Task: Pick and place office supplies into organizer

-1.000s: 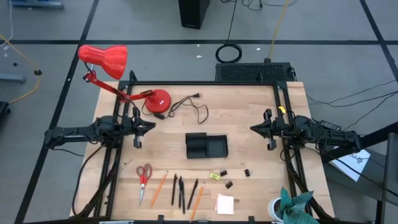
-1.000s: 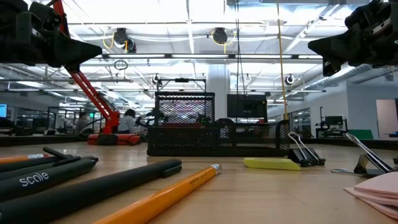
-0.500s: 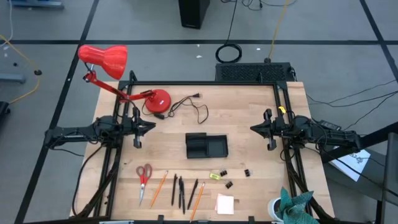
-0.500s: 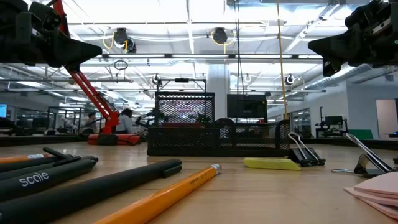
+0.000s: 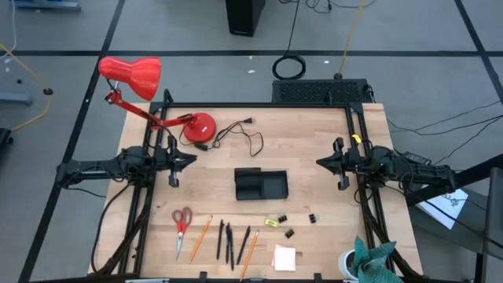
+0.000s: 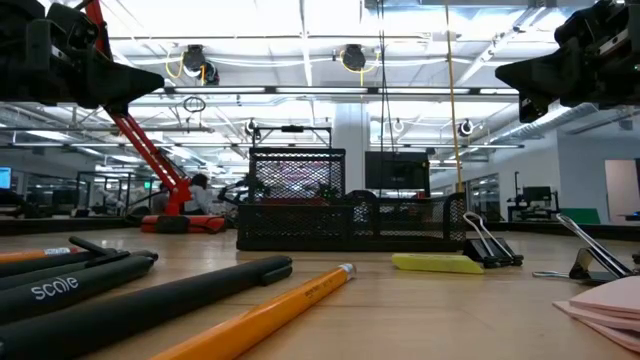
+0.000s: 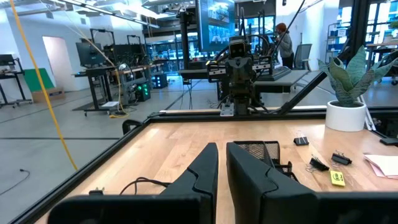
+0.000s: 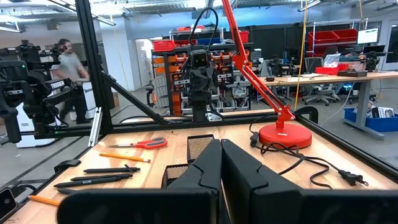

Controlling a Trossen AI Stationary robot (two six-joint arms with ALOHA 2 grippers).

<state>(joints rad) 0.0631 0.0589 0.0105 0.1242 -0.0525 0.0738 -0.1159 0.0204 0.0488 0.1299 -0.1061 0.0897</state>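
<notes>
The black mesh organizer (image 5: pixel 261 184) stands on its base at the table's middle. Along the near edge lie the office supplies: red-handled scissors (image 5: pixel 181 224), two orange pencils (image 5: pixel 201 236), dark pens (image 5: pixel 228 240), a small yellow item (image 5: pixel 272 222), black binder clips (image 5: pixel 312 218) and a pink sticky-note pad (image 5: pixel 284 257). My left gripper (image 5: pixel 194 160) hovers shut above the table's left side, pointing level toward the right. My right gripper (image 5: pixel 319 162) hovers shut above the right side, facing it. Nothing sits between either pair of fingers (image 7: pixel 211 163) (image 8: pixel 211 155).
A red desk lamp (image 5: pixel 196 127) stands on its round base at the far left, its black cord (image 5: pixel 244 135) trailing toward the middle. A white pot with a green plant (image 5: pixel 365 263) sits at the near right corner. Black frame rails (image 5: pixel 259 106) run along the table's edges.
</notes>
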